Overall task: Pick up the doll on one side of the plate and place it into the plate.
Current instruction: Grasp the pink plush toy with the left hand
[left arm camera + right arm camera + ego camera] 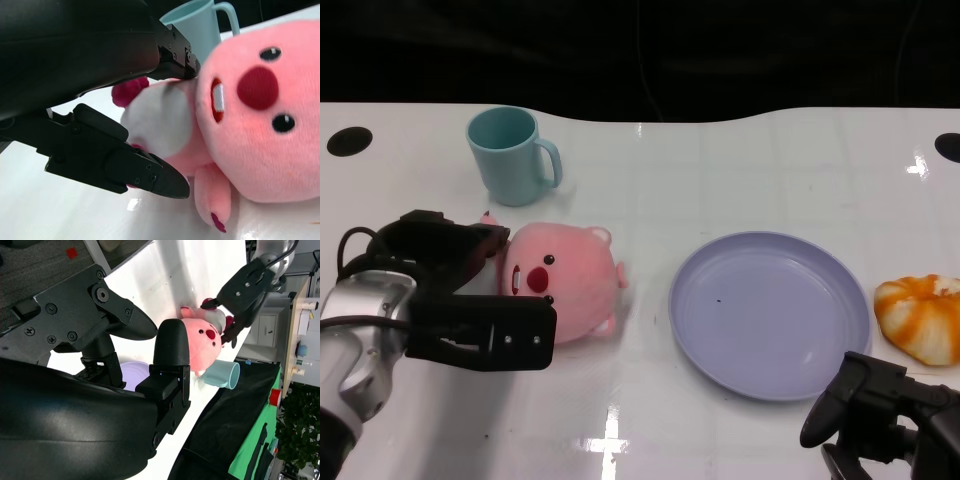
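Observation:
The pink doll (570, 283) lies on its side on the white table, left of the lavender plate (770, 313), which holds nothing. My left hand (470, 290) reaches for the doll's body from the left, with fingers (135, 170) wide open. The doll's face (260, 115) fills the left wrist view, and the right wrist view shows the doll (202, 342) small and far off. My right hand (880, 410) hangs well above the table near the plate's front right rim, its fingers (170, 355) closed and holding nothing.
A teal mug (512, 155) stands behind the doll, close to my left hand. An orange and white round thing (923, 317) lies just right of the plate. The table's far edge runs along the top of the head view.

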Controlling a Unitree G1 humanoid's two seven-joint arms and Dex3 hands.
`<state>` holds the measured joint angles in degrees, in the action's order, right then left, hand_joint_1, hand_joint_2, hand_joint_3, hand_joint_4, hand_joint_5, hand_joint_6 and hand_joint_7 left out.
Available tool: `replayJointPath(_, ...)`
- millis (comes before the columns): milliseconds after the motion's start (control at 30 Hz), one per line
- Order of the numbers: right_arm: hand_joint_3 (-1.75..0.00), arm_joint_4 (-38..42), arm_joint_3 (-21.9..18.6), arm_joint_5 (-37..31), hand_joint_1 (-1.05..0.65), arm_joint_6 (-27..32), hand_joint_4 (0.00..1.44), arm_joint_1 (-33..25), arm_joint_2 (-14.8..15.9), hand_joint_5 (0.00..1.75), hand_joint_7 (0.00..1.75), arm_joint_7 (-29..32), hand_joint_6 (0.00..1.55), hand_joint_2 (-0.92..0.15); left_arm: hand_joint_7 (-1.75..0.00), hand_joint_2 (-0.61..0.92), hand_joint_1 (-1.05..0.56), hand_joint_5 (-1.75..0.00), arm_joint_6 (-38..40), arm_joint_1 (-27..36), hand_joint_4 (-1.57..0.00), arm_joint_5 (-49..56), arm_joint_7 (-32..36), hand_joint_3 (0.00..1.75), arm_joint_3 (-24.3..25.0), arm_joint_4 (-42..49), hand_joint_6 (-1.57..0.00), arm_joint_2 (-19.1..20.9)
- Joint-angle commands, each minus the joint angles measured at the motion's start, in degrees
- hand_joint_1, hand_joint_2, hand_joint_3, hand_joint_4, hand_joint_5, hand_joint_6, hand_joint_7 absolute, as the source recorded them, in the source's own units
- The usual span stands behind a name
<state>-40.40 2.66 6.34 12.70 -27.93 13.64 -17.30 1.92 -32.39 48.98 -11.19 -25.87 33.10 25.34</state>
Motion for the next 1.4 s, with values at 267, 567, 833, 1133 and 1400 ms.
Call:
replayJointPath(267, -1.12, -1.2, -0.4, 0.2, -0.22, 0.1, 0.63, -0.9, 0.6, 1.75, 1.48, 0.1, 0.54, -0.55, -0.01, 0.92, -0.66, -0.14, -2.5, -8.0, -0.15, -0.3, 3.8, 0.01, -4.8, 18.6, -0.27, -4.8)
replayJointPath(567, -1.11, -2.1, -0.6, 0.7, -0.22, 0.7, 0.63, -1.5, 0.6, 1.75, 1.47, 0.0, 0.54, -0.56, -0.04, 0.92, -0.51, -0.11, -3.8, -11.4, -0.43, -2.3, 5.4, 0.13, -6.7, 31.3, -0.52, -8.6)
replayJointPath(833, -1.10, -2.5, -0.6, 0.6, -0.24, 0.9, 0.63, -1.7, 0.8, 1.75, 1.47, -0.1, 0.54, -0.56, -0.03, 0.92, -0.33, -0.61, -8.5, -10.3, -0.91, -4.5, 12.8, 0.05, -6.9, 35.8, -1.14, -9.6)
replayJointPath(1133, -1.10, -2.2, -0.3, 0.4, -0.23, 1.5, 0.63, -0.8, 0.7, 1.75, 1.46, 0.0, 0.54, -0.56, -0.21, 0.92, -0.26, -1.66, -12.8, -7.4, -0.71, -7.1, 24.7, 0.33, -5.1, 35.4, -1.13, -8.4)
replayJointPath(1400, -1.09, -2.4, -0.3, 0.4, -0.22, 2.3, 0.63, -0.5, 0.5, 1.75, 1.46, 0.2, 0.54, -0.56, -1.73, 0.59, -0.15, -1.74, -18.8, -4.8, -0.89, -11.0, 31.8, 0.91, -1.4, 33.0, -0.71, -6.5)
